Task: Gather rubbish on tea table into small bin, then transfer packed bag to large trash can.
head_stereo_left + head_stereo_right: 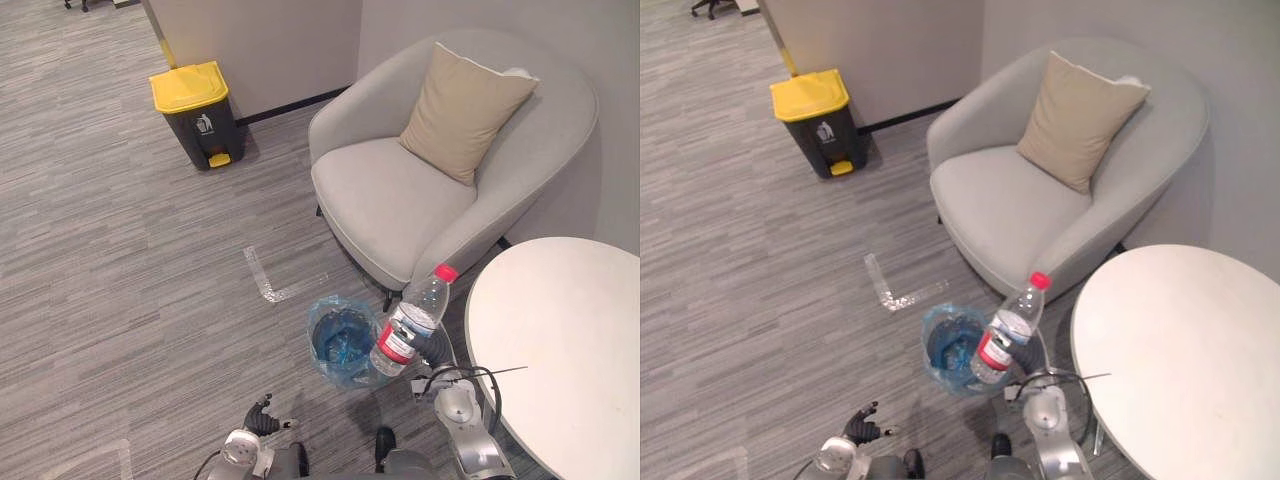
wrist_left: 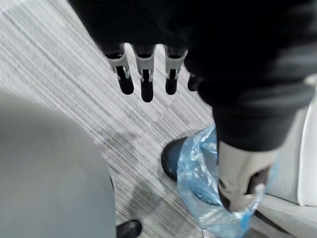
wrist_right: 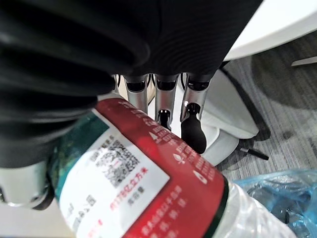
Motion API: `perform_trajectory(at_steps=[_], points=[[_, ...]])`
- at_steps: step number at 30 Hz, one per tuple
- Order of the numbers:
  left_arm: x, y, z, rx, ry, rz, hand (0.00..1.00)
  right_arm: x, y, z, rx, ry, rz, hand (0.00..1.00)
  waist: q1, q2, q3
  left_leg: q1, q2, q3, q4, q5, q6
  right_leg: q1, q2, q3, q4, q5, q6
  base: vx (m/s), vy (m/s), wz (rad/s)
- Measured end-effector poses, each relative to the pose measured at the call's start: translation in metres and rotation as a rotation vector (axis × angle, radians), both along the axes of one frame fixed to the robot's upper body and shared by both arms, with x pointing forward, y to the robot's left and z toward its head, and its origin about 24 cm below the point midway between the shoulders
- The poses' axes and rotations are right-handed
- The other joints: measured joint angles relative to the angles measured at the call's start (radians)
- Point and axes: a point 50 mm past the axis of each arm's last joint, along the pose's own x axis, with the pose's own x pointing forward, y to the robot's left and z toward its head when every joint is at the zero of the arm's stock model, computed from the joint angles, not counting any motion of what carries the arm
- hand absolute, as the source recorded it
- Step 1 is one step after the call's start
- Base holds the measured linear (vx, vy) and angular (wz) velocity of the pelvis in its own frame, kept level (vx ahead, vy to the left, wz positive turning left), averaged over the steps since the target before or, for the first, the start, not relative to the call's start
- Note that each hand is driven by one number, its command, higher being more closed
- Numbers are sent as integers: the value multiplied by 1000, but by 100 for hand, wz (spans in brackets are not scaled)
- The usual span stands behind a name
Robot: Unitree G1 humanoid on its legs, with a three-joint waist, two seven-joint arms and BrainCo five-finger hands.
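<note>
Plastic water bottle [image 1: 412,325], clear with a red cap and red label, is clamped in the robot's right hand [image 1: 432,349], fingers [image 3: 192,130] curled round the labelled lower half. It is tilted, cap up and away from the robot, base over the table-side edge of the small bin [image 1: 316,330]. Close by, the left hand [image 1: 262,416] hangs low over the carpet [image 1: 120,300], its fingers [image 2: 143,82] straight and apart, holding nothing.

The bin, lined with a crinkled blue bag [image 2: 195,163], stands on the floor just beside the round white tea table [image 1: 570,340]. From above we cannot tell how high the bottle hangs, or whether its base is truly inside the rim; to us it looks nearer the edge than the middle.

That is the main risk as we judge it: let go here, the bottle may strike the rim, bounce out and roll over the carpet or under the table. Dropped at a slant, it could also lodge across the opening or drag the loose bag inward. The bin looks light, so a knock from the hand could tip it.

Farther off we see a tape mark [image 1: 265,280] on the carpet, then a grey armchair [image 1: 390,200] with a tan cushion [image 1: 465,110], and by the far wall the large trash can [image 1: 195,120] with its yellow lid, well apart from the bin.
</note>
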Motion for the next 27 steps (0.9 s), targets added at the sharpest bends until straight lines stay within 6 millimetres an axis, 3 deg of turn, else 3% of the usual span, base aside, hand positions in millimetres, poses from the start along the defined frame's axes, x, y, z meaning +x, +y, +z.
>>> perform_trajectory(at_steps=[7, 9, 13, 16, 19, 23, 27], points=[[54, 7, 24, 13, -154, 47, 0, 68, 4, 34, -198, -104, 137, 100, 6, 2, 150, -272, 5, -9, 137, 6, 9, -282, -9, 15, 156, 8, -12, -182, -14, 2], [75, 17, 37, 13, -220, 98, 0, 90, -2, 56, -253, -160, 132, 100, 8, 1, 202, -367, 9, -24, 169, 5, 13, -377, -13, 5, 202, 10, -16, -217, -19, 22], [113, 26, 66, 13, -361, 166, 0, 122, -17, 103, -353, -282, 84, 100, 17, 4, 249, -533, 13, -45, 239, 13, 25, -529, -21, -2, 264, 23, -25, -167, -11, 14], [145, 20, 96, -26, -494, 179, 0, 135, -24, 135, -396, -377, 37, 100, 33, 4, 262, -664, 23, -53, 296, 15, 28, -646, -23, -9, 309, 27, -28, -112, -8, 13], [170, 10, 126, -88, -613, 202, 0, 145, -17, 165, -404, -466, 24, 100, 42, 5, 266, -789, 36, -70, 352, 16, 28, -755, -24, -24, 350, 30, -32, -94, -8, 11], [184, -5, 150, -168, -712, 218, 0, 153, -7, 191, -410, -540, 18, 100, 57, 4, 268, -896, 48, -77, 407, 16, 28, -860, -29, -38, 417, 14, -48, -38, -10, 12], [187, -8, 159, -228, -756, 262, 0, 157, -2, 216, -405, -613, -2, 100, 60, 4, 268, -977, 48, -86, 442, 15, 28, -941, -53, -64, 494, -17, -60, -24, -15, 23]])
